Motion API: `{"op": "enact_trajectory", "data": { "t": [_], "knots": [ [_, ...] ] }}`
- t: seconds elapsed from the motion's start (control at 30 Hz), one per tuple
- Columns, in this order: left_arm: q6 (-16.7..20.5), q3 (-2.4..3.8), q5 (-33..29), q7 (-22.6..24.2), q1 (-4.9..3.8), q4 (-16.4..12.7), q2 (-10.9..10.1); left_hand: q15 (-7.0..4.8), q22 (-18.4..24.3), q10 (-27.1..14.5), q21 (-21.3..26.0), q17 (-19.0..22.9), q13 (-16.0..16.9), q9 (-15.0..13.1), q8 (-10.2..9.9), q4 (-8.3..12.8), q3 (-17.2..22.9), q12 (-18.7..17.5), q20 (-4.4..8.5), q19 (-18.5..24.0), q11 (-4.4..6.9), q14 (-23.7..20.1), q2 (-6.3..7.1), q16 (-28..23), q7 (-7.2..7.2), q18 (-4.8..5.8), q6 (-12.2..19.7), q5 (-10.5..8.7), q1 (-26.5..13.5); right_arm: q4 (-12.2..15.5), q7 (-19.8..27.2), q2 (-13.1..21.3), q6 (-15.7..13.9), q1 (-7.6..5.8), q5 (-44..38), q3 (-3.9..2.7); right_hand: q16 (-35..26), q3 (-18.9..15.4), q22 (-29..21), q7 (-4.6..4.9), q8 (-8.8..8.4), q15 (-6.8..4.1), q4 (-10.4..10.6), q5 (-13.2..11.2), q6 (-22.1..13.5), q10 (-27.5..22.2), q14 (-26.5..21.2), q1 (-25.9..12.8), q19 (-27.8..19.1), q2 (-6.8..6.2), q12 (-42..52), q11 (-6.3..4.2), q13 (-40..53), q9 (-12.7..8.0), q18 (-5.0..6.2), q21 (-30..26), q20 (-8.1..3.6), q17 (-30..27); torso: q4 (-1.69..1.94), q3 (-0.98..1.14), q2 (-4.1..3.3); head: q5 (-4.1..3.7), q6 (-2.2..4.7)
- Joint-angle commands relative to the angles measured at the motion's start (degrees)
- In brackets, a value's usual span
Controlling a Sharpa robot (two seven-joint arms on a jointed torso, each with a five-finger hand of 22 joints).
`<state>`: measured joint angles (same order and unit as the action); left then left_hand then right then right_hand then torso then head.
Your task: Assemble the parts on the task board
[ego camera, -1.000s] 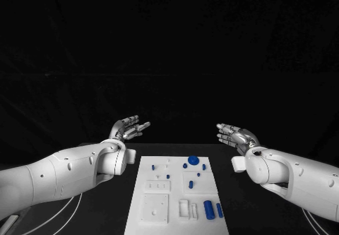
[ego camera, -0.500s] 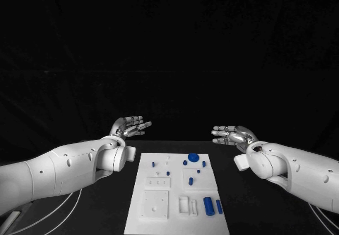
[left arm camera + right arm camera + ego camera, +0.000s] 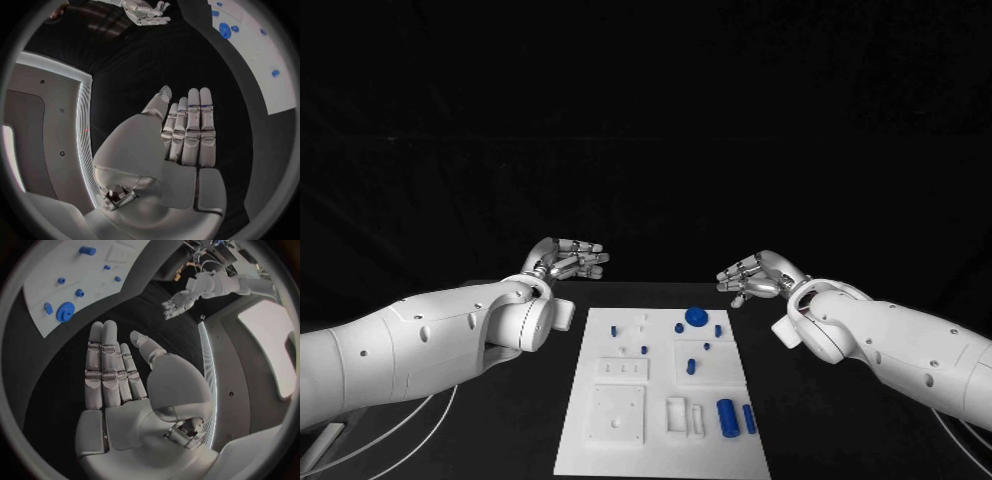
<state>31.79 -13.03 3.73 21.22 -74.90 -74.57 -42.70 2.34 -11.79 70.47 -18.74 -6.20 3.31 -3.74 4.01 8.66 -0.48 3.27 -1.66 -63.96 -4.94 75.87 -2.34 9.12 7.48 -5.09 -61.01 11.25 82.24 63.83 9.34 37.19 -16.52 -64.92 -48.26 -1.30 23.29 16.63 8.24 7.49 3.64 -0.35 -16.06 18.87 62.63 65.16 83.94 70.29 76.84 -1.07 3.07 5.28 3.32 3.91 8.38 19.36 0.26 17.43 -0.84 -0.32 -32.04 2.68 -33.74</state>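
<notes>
The white task board (image 3: pixel 620 440) lies lengthwise in the middle of the black table. Small blue parts sit on its right half: a round disc (image 3: pixel 695 316) at the far end, several little pegs around it, and a larger cylinder (image 3: pixel 727 418) near the front. My left hand (image 3: pixel 567 260) hovers beyond the board's far left corner and holds nothing. My right hand (image 3: pixel 754 277) hovers beyond the far right corner, also empty. The left hand (image 3: pixel 187 130) and right hand (image 3: pixel 115 370) both show straight, extended fingers in their wrist views. The disc (image 3: pixel 65 311) lies below and to the left of my right fingertips.
Bare black table flanks the board (image 3: pixel 265 65) on both sides. White cables trail at the near left (image 3: pixel 387 440). Each wrist view shows the other hand: the right hand (image 3: pixel 147 11) and the left hand (image 3: pixel 178 300).
Both hands have tipped their fingers forward and downward. The right hand has drifted inward toward the board's far end. The parts lie as before.
</notes>
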Motion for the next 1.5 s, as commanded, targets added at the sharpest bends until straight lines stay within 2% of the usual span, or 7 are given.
{"op": "enact_trajectory", "data": {
  "t": [0.03,0.13,0.23,0.4,0.63,0.93,1.5],
  "knots": [
    [-4.0,0.06,3.2,-0.2,-0.63,-2.1,-1.0,-0.78,-2.3,2.1,-3.1,-0.9,0.1,-0.1,0.0,0.8,-0.1,0.1,1.22,0.4,0.74,1.3,-0.54,1.9,-0.30,1.49,-1.0,0.42,0.0,-0.5,0.2,-0.9,1.6,-0.25,-18.0,-0.13,11.5,0.8,2.7,-0.35,-0.07,-0.51,-0.2,0.2,1.1,0.9,2.1,-0.1,2.6,-0.94,0.2,-0.29,0.0,-0.1,1.26,4.1,-0.83,6.5,0.54,-0.12,-1.70,-0.20,0.29],
    [-5.0,0.07,3.9,-0.3,-1.19,-4.1,-2.1,-1.05,-7.0,2.5,-8.5,-2.2,0.1,0.0,-0.2,1.8,-0.5,0.1,1.96,3.9,0.89,0.4,-0.91,4.5,-0.35,2.18,-1.4,0.51,-0.5,-0.7,-0.7,-1.8,2.0,-0.55,-23.8,-0.20,19.7,2.6,6.8,-0.58,-0.07,-0.54,-0.2,0.0,1.1,0.9,1.7,-0.5,3.0,-1.82,0.3,-0.37,0.0,-0.1,1.91,9.4,-1.07,11.4,0.89,-0.15,-2.58,-0.23,0.71],
    [-5.9,0.08,4.2,-0.2,-1.64,-5.9,-3.1,-1.05,-14.7,1.8,-16.9,-3.9,0.2,-0.1,-0.1,4.1,-0.7,0.5,1.65,10.0,0.80,-1.6,-2.11,8.7,-0.27,1.51,-1.2,0.68,-1.6,-0.9,-2.2,-2.6,2.0,-0.80,-29.5,-0.25,24.6,3.4,9.7,-0.62,-0.08,-0.34,-0.2,-0.5,0.7,0.1,0.2,-0.1,2.2,-2.70,0.2,-0.21,0.0,-0.1,2.22,12.5,-1.18,13.8,1.30,-0.19,-3.36,-0.27,0.79],
    [-7.2,0.23,4.5,0.1,-2.07,-8.0,-4.0,-1.18,-15.7,0.7,-18.0,-4.4,0.1,0.0,-0.3,4.9,-1.4,0.1,1.66,10.3,0.44,-1.5,-1.81,10.3,-0.19,1.29,-0.7,0.52,-2.5,-0.7,-4.9,-3.6,1.7,-1.20,-36.1,-0.33,28.1,3.1,12.0,-0.57,-0.07,0.01,-0.2,-0.6,0.1,-1.4,-0.4,0.6,1.9,-3.57,0.2,0.20,0.0,-0.2,2.90,14.5,-0.87,14.5,2.16,-0.23,-4.49,-0.53,0.87],
    [-8.1,0.35,4.6,0.2,-2.81,-10.5,-5.0,-1.81,-16.9,-0.1,-19.7,-6.8,0.1,0.0,-0.2,5.7,-2.4,0.1,2.18,8.8,0.34,-1.0,-1.78,15.9,-0.17,1.07,-0.1,0.45,-3.8,-0.6,-8.6,-5.2,2.8,-1.54,-43.0,-0.37,30.8,0.9,13.6,-0.40,-0.08,0.50,-0.2,-0.3,-1.2,-3.1,-1.2,1.6,1.8,-3.96,0.2,0.60,0.0,-0.2,3.60,15.0,-0.15,13.5,2.76,-0.55,-5.92,-0.82,1.38],
    [-8.4,0.41,4.9,-0.2,-3.91,-13.5,-6.0,-1.93,-18.1,-0.4,-20.6,-8.1,0.1,0.0,-0.2,7.0,-3.7,0.1,2.29,8.7,0.38,-3.1,-2.64,21.4,-0.16,1.00,0.1,0.38,-4.8,-1.5,-13.9,-7.2,3.0,-1.66,-51.3,-0.37,32.1,-0.3,13.9,-0.60,-0.11,0.96,0.0,-2.0,-1.8,-5.2,-1.6,3.2,2.5,-4.37,0.2,1.03,0.0,-0.2,2.72,13.7,-0.40,11.7,3.62,-0.82,-7.72,-1.10,2.11],
    [-8.4,0.45,5.6,-0.7,-5.40,-15.8,-7.0,-1.87,-18.2,-0.9,-20.4,-7.6,0.1,0.0,-0.2,7.1,-4.4,0.1,2.24,8.6,0.23,-3.2,-2.82,22.0,-0.13,0.96,0.2,0.13,-4.9,-3.8,-16.1,-8.8,4.4,-1.69,-55.4,-0.24,33.7,2.7,13.3,-0.58,-0.13,0.93,0.3,-4.0,-1.7,-5.2,-1.8,2.9,5.6,-4.94,0.2,0.92,0.0,-0.3,1.48,10.6,-0.89,9.9,4.21,-0.77,-9.93,-1.71,2.47]
  ]
}}
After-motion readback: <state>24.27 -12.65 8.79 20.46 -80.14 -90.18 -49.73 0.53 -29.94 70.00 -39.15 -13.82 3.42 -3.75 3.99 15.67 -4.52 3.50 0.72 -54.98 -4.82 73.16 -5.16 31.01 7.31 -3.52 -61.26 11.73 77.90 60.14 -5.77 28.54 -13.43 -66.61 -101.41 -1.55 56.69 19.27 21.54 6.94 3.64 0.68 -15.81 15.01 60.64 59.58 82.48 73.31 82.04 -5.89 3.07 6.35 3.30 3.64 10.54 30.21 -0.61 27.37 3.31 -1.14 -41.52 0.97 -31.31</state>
